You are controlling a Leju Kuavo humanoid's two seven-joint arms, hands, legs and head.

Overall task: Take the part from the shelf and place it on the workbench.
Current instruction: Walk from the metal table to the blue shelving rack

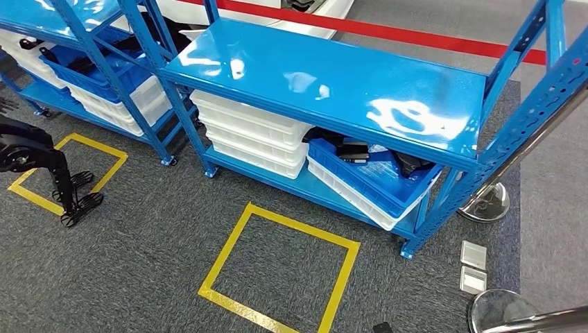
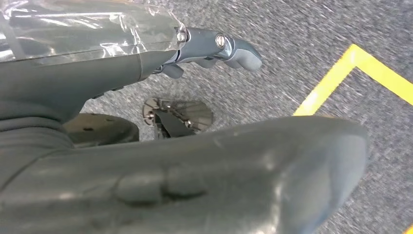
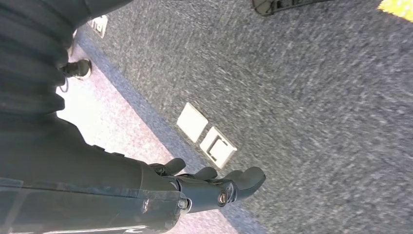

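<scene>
Left hand [image 2: 214, 48] hangs low over grey carpet [image 2: 292, 44], fingers loosely extended and apart, holding nothing, touching nothing. A yellow tape line [image 2: 341, 73] on the carpet lies just beyond its fingertips.

Right hand [image 3: 214, 183] likewise hangs over the carpet, fingers slightly curled but apart, empty, clear of the floor. Two small white floor plates [image 3: 207, 134] lie just ahead of its fingers, side by side at the carpet's edge.

Farther out, in the head view: a yellow tape square [image 1: 281, 267] on the carpet, then the blue shelf [image 1: 333, 83], well apart from both hands. Its top deck is glossy. On the lower level, stacked white bins [image 1: 249, 135] sit beside a tilted blue bin [image 1: 374, 180] resting in a white one. Dark parts [image 1: 353, 151] lie in the blue bin; their shapes are too small to tell. A chrome stanchion base [image 1: 485, 201] stands beyond the shelf's end post.
</scene>
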